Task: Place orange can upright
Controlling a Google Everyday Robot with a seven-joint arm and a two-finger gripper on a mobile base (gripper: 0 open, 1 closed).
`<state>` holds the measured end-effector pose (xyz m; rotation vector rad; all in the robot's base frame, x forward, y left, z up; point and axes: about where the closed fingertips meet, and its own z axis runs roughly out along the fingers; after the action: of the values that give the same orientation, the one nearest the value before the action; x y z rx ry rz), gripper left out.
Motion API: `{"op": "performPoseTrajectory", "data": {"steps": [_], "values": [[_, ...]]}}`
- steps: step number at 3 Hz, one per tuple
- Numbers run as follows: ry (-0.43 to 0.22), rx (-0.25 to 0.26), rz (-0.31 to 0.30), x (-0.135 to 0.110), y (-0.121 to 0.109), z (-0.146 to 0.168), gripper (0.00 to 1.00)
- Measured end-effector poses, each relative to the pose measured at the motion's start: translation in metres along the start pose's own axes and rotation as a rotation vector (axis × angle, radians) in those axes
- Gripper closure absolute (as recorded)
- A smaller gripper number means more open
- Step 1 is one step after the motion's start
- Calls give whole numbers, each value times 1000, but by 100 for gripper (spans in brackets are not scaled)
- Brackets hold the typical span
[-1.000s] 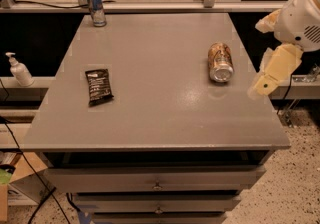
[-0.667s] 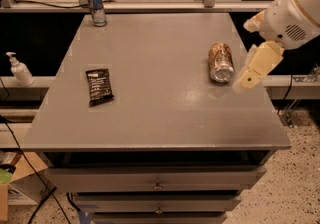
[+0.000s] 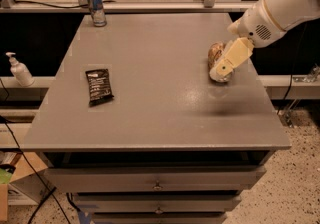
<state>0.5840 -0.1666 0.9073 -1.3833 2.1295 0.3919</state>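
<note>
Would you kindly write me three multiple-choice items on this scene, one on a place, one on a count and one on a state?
1. Where is the tool?
A) over the black packet
B) at the orange can, near the table's right edge
C) at the table's front left corner

2. How many cans are on the table?
A) three
B) one
C) two

3. How is the orange can placed?
A) on its side
B) upright
C) inside a drawer

Answers: 1 B, the tool overlaps the orange can at the right edge; 2 C, the orange can plus the blue-and-silver can at the back left; 3 A, its body lies along the tabletop.
</note>
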Motion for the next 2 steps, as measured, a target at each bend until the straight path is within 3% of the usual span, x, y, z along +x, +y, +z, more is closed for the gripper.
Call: {"op": "performPoseTrajectory", "data": {"steps": [1, 2], "values": [[-1, -6, 6, 1, -2, 5, 0], [63, -15, 20, 5, -1, 17, 0]]}}
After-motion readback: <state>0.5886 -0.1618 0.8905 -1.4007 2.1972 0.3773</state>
